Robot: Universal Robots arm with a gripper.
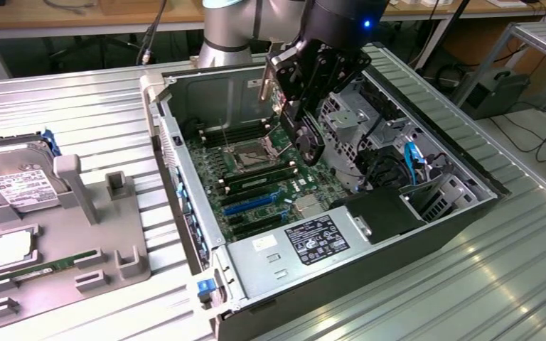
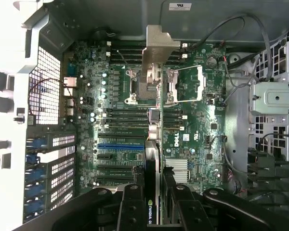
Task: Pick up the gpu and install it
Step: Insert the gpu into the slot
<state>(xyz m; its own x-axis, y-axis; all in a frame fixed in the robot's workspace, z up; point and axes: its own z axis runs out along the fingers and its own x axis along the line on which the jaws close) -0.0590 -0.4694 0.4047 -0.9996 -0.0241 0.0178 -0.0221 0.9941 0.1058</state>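
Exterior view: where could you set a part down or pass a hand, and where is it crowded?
Bare table on the exterior view's right of the computer case, and beyond the grey tray. Crowded: inside the case, where the end effector holds the graphics card.

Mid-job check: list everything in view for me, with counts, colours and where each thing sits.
gpu: 1, black with silver bracket, held edge-on over the motherboard
case: 1, black and silver, open, on the table
motherboard: 1, green, inside the case
power supply: 1, silver with black label, at the case's near end
fixture: 1, grey, on the table at the exterior view's left
hard drive: 1, silver with white label, on the fixture
CPU: 1, silver, on the fixture
memory stick: 1, green, on the fixture
table: 1, silver metal slats, under everything
end effector: 1, black, shut on the gpu
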